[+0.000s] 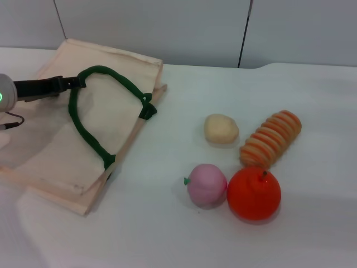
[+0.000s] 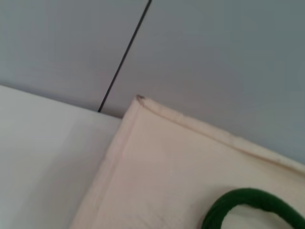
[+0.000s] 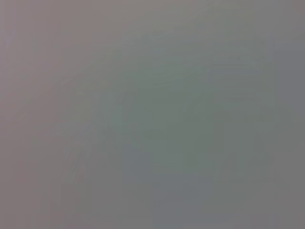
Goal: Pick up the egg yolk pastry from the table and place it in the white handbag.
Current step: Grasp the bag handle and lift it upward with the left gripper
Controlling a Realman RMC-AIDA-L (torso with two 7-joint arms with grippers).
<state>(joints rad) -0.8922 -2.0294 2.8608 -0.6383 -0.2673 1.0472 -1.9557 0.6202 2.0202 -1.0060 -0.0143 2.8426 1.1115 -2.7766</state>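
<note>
The egg yolk pastry [image 1: 221, 129], a small pale cream lump, lies on the white table right of centre. The white handbag [image 1: 114, 109] lies flat at the left, with a dark green looped handle [image 1: 83, 129] on top. My left gripper [image 1: 75, 83] reaches in from the left edge over the bag's far part. Its dark fingers are open at the top of the handle loop and do not hold it. The left wrist view shows the bag's corner [image 2: 162, 162] and a piece of the handle [image 2: 248, 202]. My right gripper is out of view; its wrist view shows only plain grey.
A pink round fruit with a green tip [image 1: 207, 185] and a red-orange round fruit [image 1: 254, 193] lie in front of the pastry. An orange-and-cream spiral bread [image 1: 271, 138] lies to its right. A grey panelled wall stands behind the table.
</note>
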